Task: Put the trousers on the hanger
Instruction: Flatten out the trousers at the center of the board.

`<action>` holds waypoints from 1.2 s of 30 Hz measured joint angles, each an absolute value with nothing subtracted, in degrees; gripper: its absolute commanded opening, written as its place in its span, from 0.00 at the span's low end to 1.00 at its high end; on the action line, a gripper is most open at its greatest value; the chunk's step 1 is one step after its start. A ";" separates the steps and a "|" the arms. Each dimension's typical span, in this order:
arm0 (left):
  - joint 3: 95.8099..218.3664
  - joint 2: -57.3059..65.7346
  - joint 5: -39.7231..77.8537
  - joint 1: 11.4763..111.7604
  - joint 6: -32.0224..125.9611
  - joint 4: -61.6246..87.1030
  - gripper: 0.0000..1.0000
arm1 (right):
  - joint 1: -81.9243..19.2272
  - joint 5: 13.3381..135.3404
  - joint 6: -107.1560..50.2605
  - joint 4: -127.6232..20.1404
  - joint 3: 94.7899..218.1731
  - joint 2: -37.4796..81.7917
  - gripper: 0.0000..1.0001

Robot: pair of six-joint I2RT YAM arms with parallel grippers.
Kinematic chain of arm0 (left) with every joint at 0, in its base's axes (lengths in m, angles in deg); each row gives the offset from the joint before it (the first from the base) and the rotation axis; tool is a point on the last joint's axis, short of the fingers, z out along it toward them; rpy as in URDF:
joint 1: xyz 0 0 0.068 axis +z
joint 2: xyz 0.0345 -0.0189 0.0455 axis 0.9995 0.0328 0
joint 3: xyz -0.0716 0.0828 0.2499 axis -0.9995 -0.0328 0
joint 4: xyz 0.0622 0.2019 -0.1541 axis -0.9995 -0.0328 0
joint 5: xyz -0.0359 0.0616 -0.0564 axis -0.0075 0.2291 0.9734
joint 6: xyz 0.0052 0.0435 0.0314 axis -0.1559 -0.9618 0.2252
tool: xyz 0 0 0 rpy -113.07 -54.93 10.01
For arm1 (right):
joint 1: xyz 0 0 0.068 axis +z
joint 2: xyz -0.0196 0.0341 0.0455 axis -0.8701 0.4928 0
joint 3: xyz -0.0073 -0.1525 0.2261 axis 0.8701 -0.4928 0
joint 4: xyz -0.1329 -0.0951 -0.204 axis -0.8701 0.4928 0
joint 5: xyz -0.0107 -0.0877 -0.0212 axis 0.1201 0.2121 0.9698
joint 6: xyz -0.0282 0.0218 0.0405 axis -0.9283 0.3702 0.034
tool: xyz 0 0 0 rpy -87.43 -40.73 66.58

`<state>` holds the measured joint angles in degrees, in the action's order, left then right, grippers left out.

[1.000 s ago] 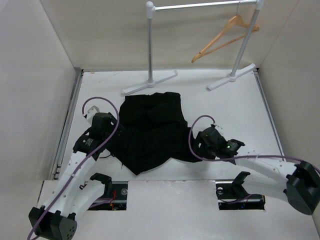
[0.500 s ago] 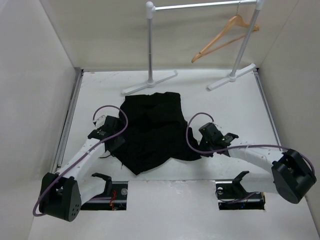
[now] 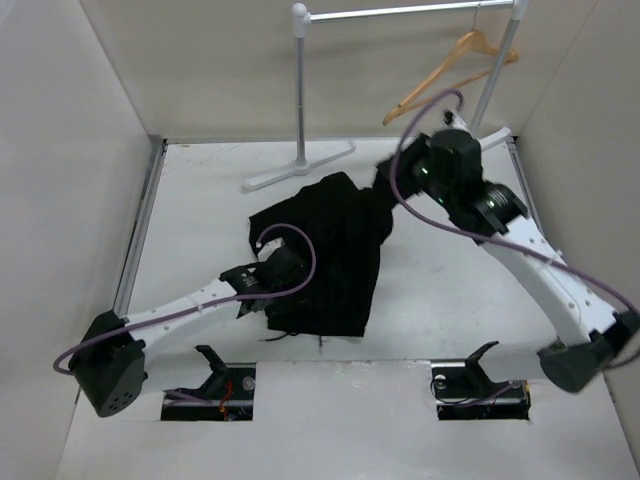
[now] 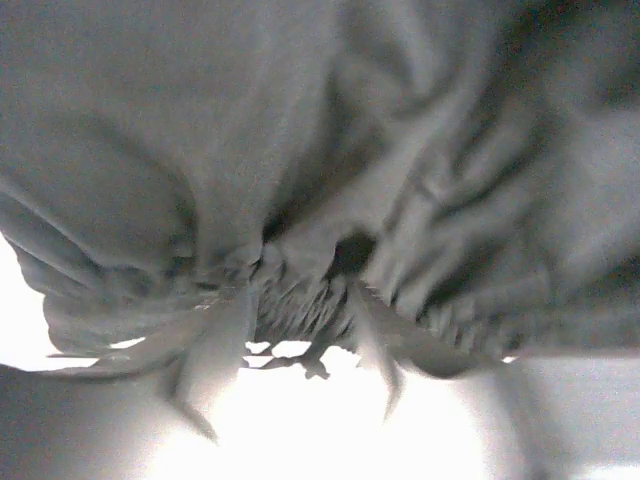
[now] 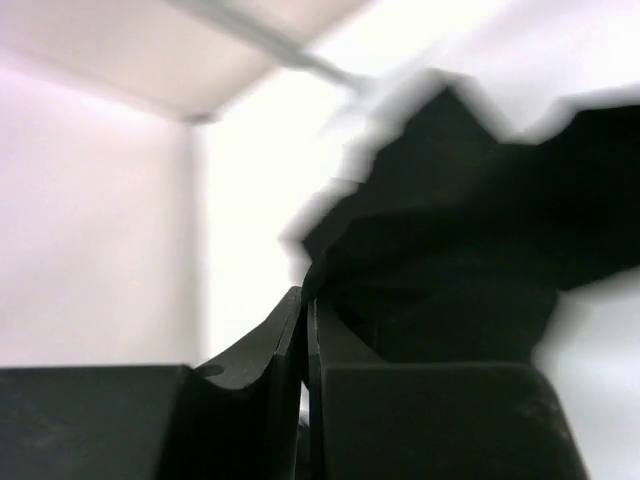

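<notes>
Black trousers (image 3: 335,240) are sprawled on the middle of the white surface (image 3: 200,200), with the far right corner pulled up off it. The hanger (image 3: 452,56) is way back on the rail (image 3: 300,90), well apart from them. The right fingers (image 5: 265,345) are pressed together, pinching that raised corner, and the left fingers (image 4: 215,345) look half open at a gathered bunch at the near left edge, though it's blurry.

Blurred trousers (image 4: 300,150) fill the left wrist view.
</notes>
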<state>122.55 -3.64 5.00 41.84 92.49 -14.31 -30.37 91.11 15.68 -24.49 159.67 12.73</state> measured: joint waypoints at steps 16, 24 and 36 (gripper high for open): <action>121.06 -33.85 -3.13 51.28 95.16 -25.57 0.59 | -16.64 89.01 11.48 -21.52 163.83 24.82 0.28; 127.44 -10.59 -2.87 49.92 91.70 -18.62 0.70 | -18.78 92.09 20.00 -17.26 128.70 0.47 0.70; 140.64 13.19 -7.44 48.90 81.89 -9.94 0.45 | -10.17 84.22 24.24 -23.70 113.64 5.17 0.62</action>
<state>140.64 13.19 -7.44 48.90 81.89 -9.94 -10.17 84.22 24.24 -23.70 113.64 5.17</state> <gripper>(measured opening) 0.599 0.747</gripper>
